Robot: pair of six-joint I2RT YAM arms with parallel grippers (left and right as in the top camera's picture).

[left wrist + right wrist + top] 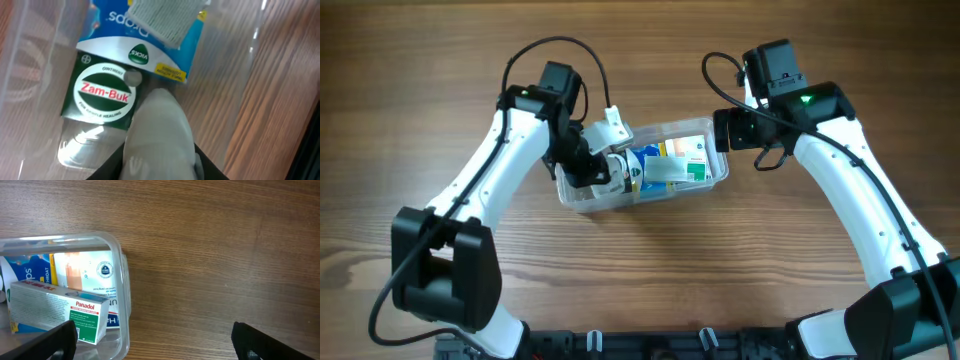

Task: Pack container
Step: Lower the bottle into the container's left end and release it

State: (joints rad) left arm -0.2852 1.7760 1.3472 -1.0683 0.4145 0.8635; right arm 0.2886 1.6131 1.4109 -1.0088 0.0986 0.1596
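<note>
Container [718,172] sits mid-worktop, a bit toward the far edge, long side running left-right and slightly skewed. It's partly loaded: green Zam-Buk box [102,92] flat on the floor at the left end, blue Vicks pack [142,42] next to it and overlapping its edge, Panadol box [55,311] lying on top of the blue pack, and a white/orange carton [86,270] at the right end against the wall. Left gripper [607,172] is down inside the container's left end. Left wrist cam shows a white rounded item held between the black fingers, low over the container floor just beside the Zam-Buk box; contact unclear. That pincer is closed on the white item, with a finger visible on each side of it. Right gripper [152,342] is outside the container, just off its right end toward the far-right side of the worktop. Its jaws are spread wide with the container's right end and bare wooden worktop [225,255] between them, holding nothing and not touching the container rim.
</note>
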